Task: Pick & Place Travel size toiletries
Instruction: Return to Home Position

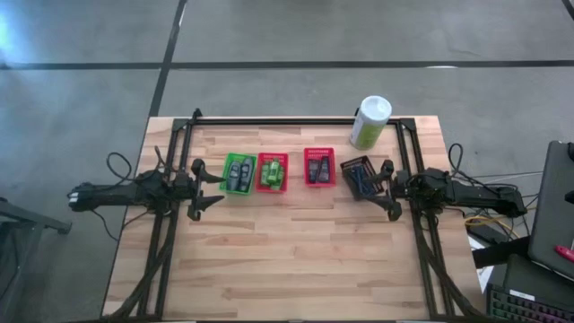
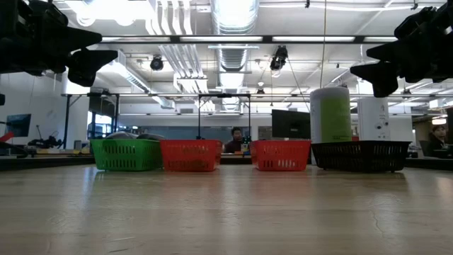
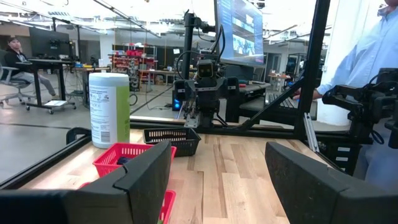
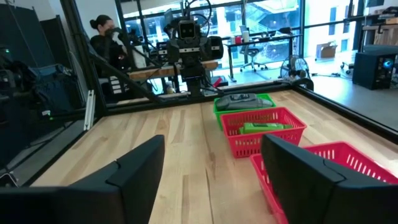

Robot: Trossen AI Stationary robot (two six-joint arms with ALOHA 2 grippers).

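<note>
Fig., L→R, high view. Left tool (image 1: 210, 186): jaws partly open, empty, near green basket (image 1: 222, 175). Toiletries (image 1: 273, 172) lie sorted in green, two red baskets (image 1: 319, 185) & dark basket (image 1: 345, 166) on tabletop (image 1: 296, 260). Right tool (image 1: 386, 189): partly open, empty, just beside dark basket. Risk: if you swing either arm low, a finger may clip & shove its nearest basket.

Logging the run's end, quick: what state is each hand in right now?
Left hand: open, holding nothing, beside the green plastic mesh basket.
Right hand: open, holding nothing, beside the dark plastic mesh basket.
</note>
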